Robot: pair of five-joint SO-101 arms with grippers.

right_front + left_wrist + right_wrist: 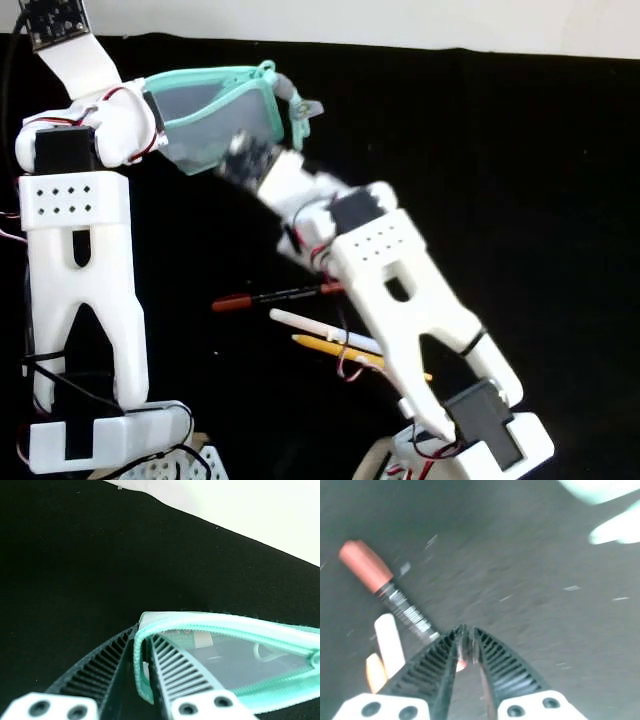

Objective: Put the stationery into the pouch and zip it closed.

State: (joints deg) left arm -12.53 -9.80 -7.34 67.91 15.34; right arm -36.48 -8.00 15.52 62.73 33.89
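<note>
While pinching one end of the pouch (215,105) tight with the left claw (142,640), holds it up over the far part of the table (520,200), long side running across and zip parted. Right claw (465,632) pressed together, nothing plain to see in it, just beside the pouch and up above the pens. From that claw, down and back toward the arm bases: red pen (280,295), white pen (310,326) and yellow pen (320,346) flat and close together, long ways running across, red cap toward the left arm's side, nearest the right arm, so likely its job.
</note>
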